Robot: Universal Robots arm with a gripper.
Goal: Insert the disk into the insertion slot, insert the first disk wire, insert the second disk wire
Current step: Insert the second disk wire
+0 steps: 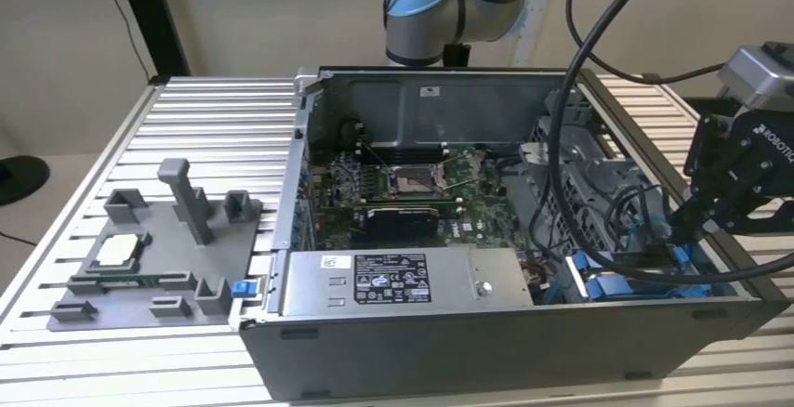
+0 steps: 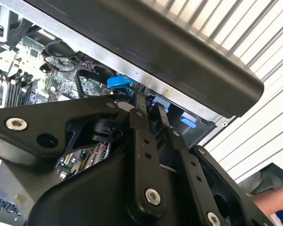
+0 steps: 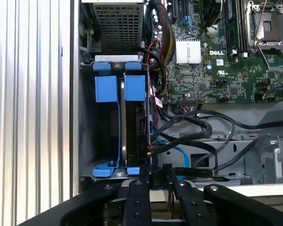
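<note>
Gripper [image 3: 156, 175] at disk [image 3: 134, 127] edge, prob. seated in blue-framed slot [image 3: 107, 89].

Gripper [image 3: 156, 170] linkage running off first wrist view's edge, hiding drive cage [image 3: 87, 136] floor beneath it. Disk [image 3: 134, 127] showing edge-on just ahead of fingertips; label not readable. Cables [image 3: 193, 136] beside gripper covering connectors.
</note>
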